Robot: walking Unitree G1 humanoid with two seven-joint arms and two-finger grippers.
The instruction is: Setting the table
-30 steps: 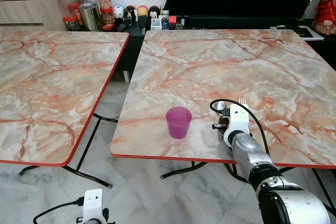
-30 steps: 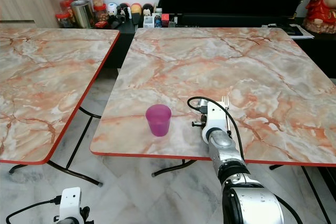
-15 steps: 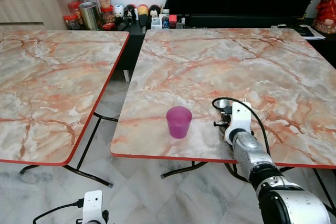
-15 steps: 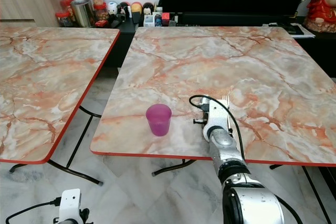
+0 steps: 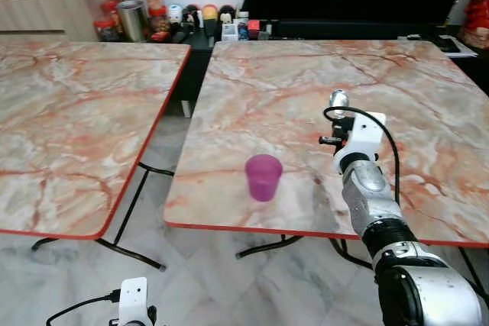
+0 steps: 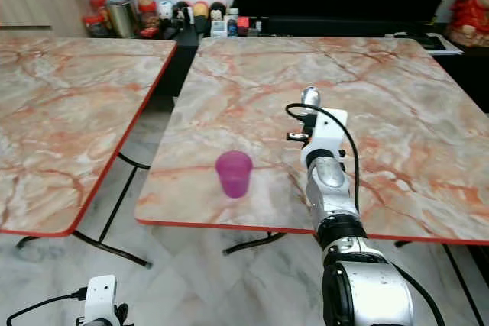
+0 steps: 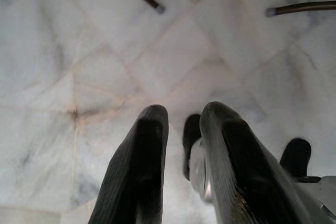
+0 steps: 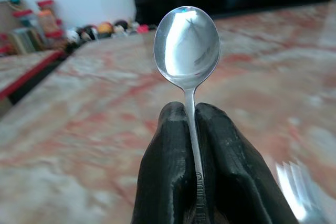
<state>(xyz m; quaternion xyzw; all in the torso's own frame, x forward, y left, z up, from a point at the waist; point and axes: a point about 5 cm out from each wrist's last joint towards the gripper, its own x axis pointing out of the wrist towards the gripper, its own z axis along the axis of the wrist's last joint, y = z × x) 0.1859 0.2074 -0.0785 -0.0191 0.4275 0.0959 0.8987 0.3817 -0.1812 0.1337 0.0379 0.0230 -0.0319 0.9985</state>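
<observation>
Right gripper (image 8: 195, 124) is up over the near half of the marble table (image 5: 306, 82), fingers clamped tight on a spoon (image 8: 187, 43), bowl pointing up; a purple cup (image 5: 263, 177) stands near the table's front edge, left of the arm; left gripper (image 7: 181, 124) hangs low over the floor tiles (image 7: 79, 51), fingers nearly together, holding nothing.

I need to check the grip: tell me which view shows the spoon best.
The right wrist view: the spoon stands close up, its handle pinched in the right pincer. Both eye views show just its small bowl above the wrist.
</observation>
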